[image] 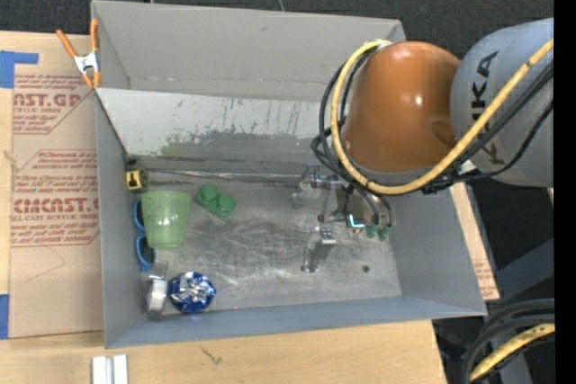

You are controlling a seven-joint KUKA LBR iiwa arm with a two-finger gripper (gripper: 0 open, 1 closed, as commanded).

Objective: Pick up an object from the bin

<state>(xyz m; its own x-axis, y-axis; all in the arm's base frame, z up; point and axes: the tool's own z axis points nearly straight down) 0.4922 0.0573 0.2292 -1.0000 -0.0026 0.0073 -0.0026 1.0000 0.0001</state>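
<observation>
At far left of the bin [270, 58] floor, hard against the left wall, sits a small yellow piece [135, 179]. Just below it a translucent green cup [166, 218] lies tipped, with a blue ring [141, 240] touching its left side. In the front-left corner are a small grey cylinder [157, 295] and a crumpled blue-and-white ball [192, 291], touching each other. Just right of the cup, near the back of the floor, is a small green block [214, 201], apart from the cup.

Middle of the floor is bare scratched metal.

Right of centre the gripper [326, 220] hangs low over the bare floor, under the arm's orange cover [396, 108] and yellow cable loop. Nothing lies under or beside it. Nearest loose thing is the green block, well to its left and slightly further back; the cup, ring, ball and cylinder are further left again. Cannot tell if the gripper is open or closed: its metal parts are tangled with the wrist hardware from this angle. Nothing can be made out held in it. A small green bit [378, 232] sits right by the wrist; cannot tell if it is robot or loose item.
</observation>
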